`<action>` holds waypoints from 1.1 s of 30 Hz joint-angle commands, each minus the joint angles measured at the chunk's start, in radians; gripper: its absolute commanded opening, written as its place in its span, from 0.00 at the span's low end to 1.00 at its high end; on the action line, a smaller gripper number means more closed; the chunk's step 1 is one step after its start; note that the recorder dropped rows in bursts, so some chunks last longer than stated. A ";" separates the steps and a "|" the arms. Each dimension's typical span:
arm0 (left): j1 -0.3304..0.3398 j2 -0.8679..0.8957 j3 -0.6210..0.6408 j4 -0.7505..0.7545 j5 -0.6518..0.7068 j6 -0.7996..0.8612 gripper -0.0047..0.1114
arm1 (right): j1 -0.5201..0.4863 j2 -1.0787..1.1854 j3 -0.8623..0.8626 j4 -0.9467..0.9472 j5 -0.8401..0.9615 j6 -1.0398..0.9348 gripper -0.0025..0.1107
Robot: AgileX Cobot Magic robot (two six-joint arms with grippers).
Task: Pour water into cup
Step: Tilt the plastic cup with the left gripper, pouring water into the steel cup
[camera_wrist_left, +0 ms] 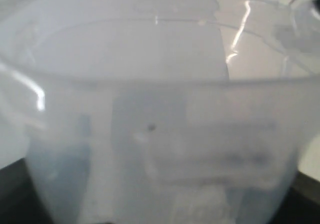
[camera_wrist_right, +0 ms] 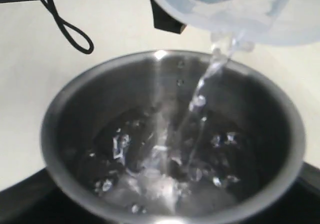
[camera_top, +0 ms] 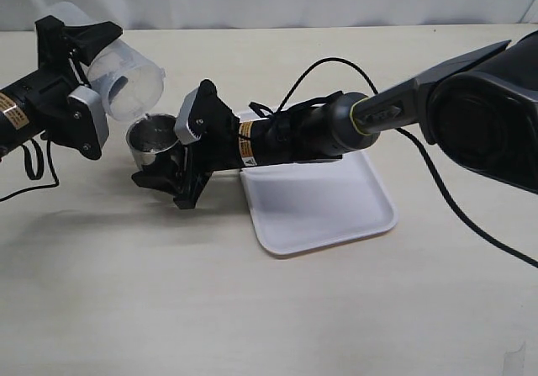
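Note:
My left gripper (camera_top: 84, 77) is shut on a translucent plastic beaker (camera_top: 124, 73), tipped with its mouth down over the steel cup (camera_top: 151, 139). The beaker fills the left wrist view (camera_wrist_left: 160, 108) and the dark fingers show at its lower corners. My right gripper (camera_top: 172, 161) is shut on the steel cup and holds it upright just left of the tray. In the right wrist view a thin stream of clear water (camera_wrist_right: 202, 86) falls from the beaker's lip (camera_wrist_right: 225, 13) into the cup (camera_wrist_right: 75, 98), and water splashes at its bottom.
A white rectangular tray (camera_top: 319, 208) lies on the beige table right of the cup, under the right arm. Black cables (camera_top: 336, 69) run over the table behind the arm, and one loops behind the left arm (camera_top: 34, 161).

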 commanded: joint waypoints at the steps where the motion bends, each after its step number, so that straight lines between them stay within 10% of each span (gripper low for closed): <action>1: -0.001 -0.006 -0.007 -0.006 -0.023 0.003 0.04 | -0.001 -0.013 -0.004 0.006 -0.026 0.004 0.06; 33: -0.004 -0.006 -0.007 0.057 -0.023 0.104 0.04 | -0.001 -0.013 -0.004 0.060 -0.026 -0.021 0.06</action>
